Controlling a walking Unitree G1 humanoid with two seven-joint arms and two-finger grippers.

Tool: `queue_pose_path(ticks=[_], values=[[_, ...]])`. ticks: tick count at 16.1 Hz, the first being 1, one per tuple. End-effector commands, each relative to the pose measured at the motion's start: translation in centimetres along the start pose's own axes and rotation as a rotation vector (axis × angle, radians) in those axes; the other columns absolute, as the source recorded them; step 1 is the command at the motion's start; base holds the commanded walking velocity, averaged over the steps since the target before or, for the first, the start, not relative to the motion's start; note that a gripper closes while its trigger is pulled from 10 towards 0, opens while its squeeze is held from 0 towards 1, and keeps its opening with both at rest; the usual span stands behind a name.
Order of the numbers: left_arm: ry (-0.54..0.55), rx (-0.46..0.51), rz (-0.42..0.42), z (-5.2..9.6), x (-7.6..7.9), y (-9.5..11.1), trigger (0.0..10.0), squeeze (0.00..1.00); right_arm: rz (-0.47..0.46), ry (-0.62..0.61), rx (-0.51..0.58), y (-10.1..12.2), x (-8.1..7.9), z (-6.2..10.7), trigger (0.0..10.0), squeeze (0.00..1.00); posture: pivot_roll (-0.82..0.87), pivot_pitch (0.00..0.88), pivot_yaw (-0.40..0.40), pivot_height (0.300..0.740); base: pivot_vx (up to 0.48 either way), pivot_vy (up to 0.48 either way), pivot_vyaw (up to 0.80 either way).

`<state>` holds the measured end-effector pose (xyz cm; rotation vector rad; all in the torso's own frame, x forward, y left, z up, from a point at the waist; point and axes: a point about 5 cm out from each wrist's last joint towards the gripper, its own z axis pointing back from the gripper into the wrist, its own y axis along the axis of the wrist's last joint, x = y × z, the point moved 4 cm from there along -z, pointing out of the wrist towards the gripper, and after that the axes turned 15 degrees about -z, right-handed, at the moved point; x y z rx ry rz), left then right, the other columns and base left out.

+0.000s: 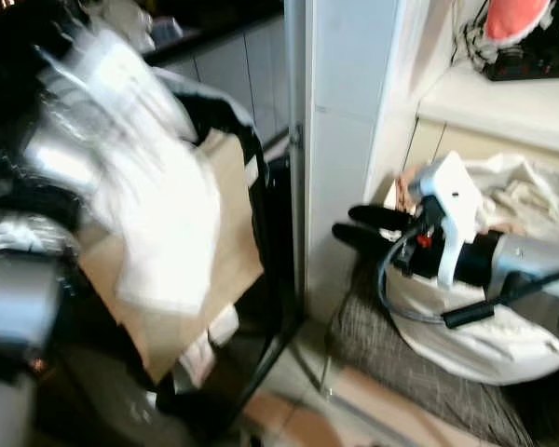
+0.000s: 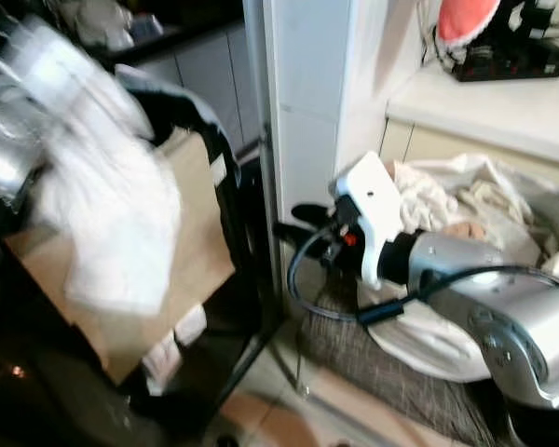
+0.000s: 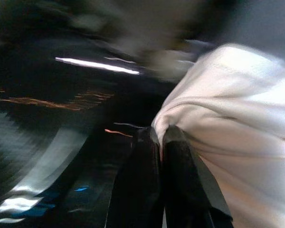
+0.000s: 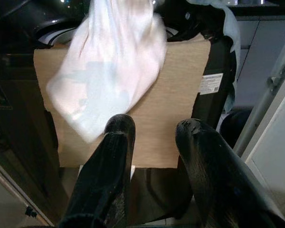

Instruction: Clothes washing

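Left gripper [image 3: 160,142] is up high at the washer [image 4: 19,95], fingers pressed together on a white cloth [image 1: 158,196], pinching a fold of it. The cloth hangs blurred in front of the brown cardboard sheet [image 4: 175,109] that leans on the washer's dark front. In the right wrist view the cloth drapes over the cardboard's upper edge, pale with a faint bluish patch.

Right gripper [image 1: 359,226] is held out level, just right of the white cabinet post [image 1: 340,140] beside the washer, fingers spread apart, nothing between them. It points toward the cardboard.

Laundry bag [image 2: 466,345], white, sits right of the post, open, with crumpled cream clothes [image 2: 447,200] inside. It rests on a grey woven seat [image 1: 401,363]. A white counter [image 1: 512,102] runs above the bag, with a dark device and something pink on it.
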<state>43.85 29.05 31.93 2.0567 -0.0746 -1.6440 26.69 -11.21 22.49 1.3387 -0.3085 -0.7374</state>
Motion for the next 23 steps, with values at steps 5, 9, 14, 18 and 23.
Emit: queue_pose_path(ticks=[5, 9, 14, 18, 23], values=[[0.157, -0.053, -0.166, -0.4, -2.8, -1.1, 10.0, 0.00, 0.020, -0.002, 0.053, 1.0, -0.3, -0.2, 10.0, 0.00, -0.09, 0.000, 0.116, 0.740, 0.000, 0.000, 0.00], [-0.436, -0.166, -0.032, 1.6, 9.1, -4.0, 10.0, 1.00, 0.025, 0.007, 0.038, 0.8, -0.4, -0.1, 10.0, 0.00, -0.09, 0.000, 0.115, 0.740, 0.000, 0.000, 0.00], [-0.455, -0.208, 0.125, 1.9, 9.8, -4.4, 10.0, 1.00, 0.026, 0.006, 0.032, 0.6, -0.3, -0.2, 10.0, 0.00, -0.08, 0.000, 0.111, 0.740, 0.000, 0.000, 0.00], [-0.395, -0.147, 0.347, 1.5, 9.2, -2.8, 10.0, 0.00, 0.009, -0.057, 0.022, 0.3, 0.6, -0.2, 10.0, 0.00, -0.09, 0.000, 0.115, 0.740, 0.000, 0.000, 0.00], [-0.344, 0.325, 0.807, 3.7, 10.9, 7.9, 10.0, 0.00, 0.050, -0.577, 0.178, 0.3, 6.8, 0.2, 10.0, 0.00, -0.10, 0.000, 0.110, 0.740, 0.000, 0.000, 0.00]])
